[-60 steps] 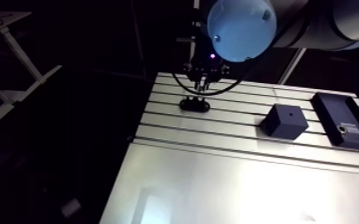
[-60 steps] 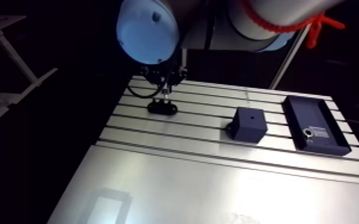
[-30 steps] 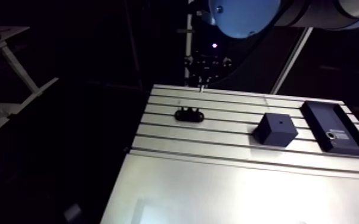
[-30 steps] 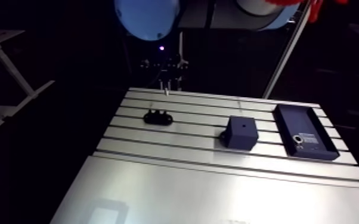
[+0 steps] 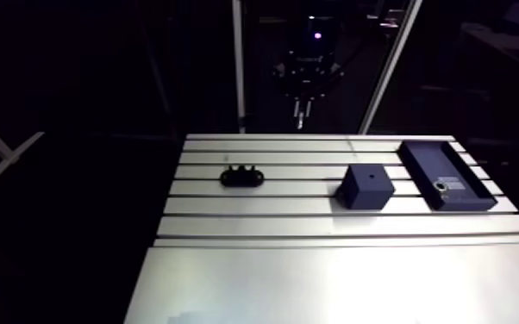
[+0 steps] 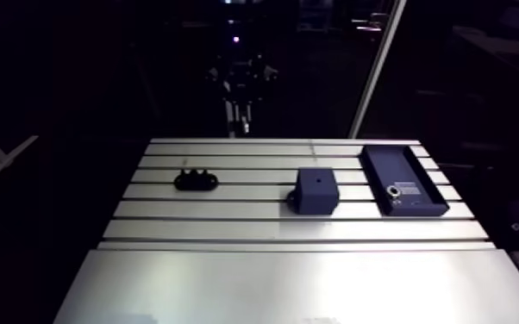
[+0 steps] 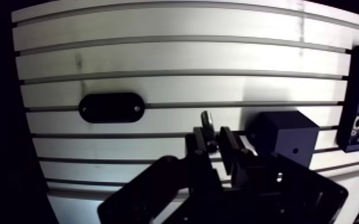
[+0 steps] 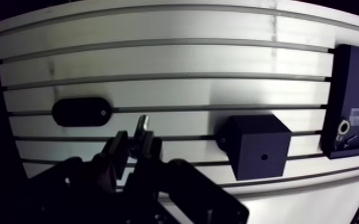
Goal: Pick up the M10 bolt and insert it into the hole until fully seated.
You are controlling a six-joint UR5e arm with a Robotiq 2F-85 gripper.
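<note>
Steel-grey M10 bolt [image 7: 207, 122] is clamped between the jaws, which are closed on it from both sides; one end of the bolt projects beyond the jaw tips. In the arm view the jaws hang in the air over the far edge of the worktop [image 5: 315, 276], well clear of its surface, with the bolt showing as a small pale tip below them. In the wrist view the held bolt appears between two fixtures, touching neither. To one side lies a black oval holder [image 7: 111, 107], flat on the slotted aluminium, spanning one of the slots. To the other side stands a dark blue block [image 7: 283, 140], roughly cubic, with a small round hole [image 5: 369, 174] in its top face. Beyond the block, further from the holder, sits a dark blue rectangular tray [image 5: 435, 159], lying across several slots; a round metal-ringed socket [image 5: 440, 184] and a pale label are visible at its near end. Holder, block and tray stand in a row across the slotted far half of the worktop, each apart from the next. Nearest the camera in the arm view, the worktop is a plain, unslotted sheet that reflects light.
</note>
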